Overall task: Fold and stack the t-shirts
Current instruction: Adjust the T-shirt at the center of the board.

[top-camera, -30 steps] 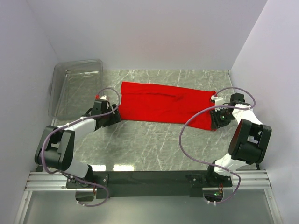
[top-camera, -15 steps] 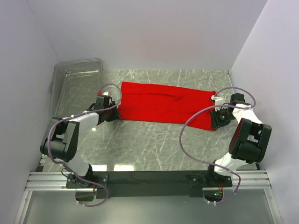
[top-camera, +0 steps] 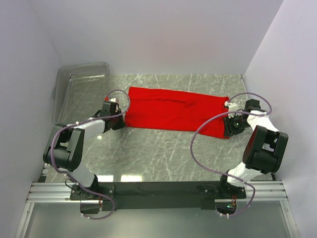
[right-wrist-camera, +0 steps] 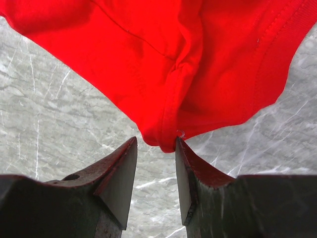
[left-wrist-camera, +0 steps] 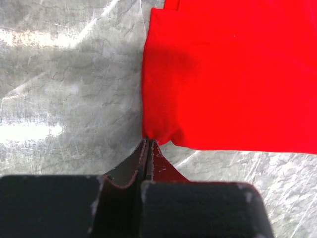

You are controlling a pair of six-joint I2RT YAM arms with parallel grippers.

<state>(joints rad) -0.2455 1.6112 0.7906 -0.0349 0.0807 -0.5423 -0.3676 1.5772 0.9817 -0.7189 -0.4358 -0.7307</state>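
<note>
Leftward, the left gripper (left-wrist-camera: 148,142) is pinched closed, its tips touching a rounded corner of the soft red shirt (top-camera: 173,109) at 12 o'clock. It lies as a long flat band on the grey marbled table (top-camera: 158,153). The right gripper (right-wrist-camera: 156,146) stands parted, a seamed corner between its tips.

Plain bright red t-shirt (top-camera: 173,110) on grey white-veined marble table (top-camera: 163,153)

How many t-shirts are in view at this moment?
1. The red t-shirt lies across the far middle of the table, its ends at the left tool and right tool. Folded layers could hide another.
</note>
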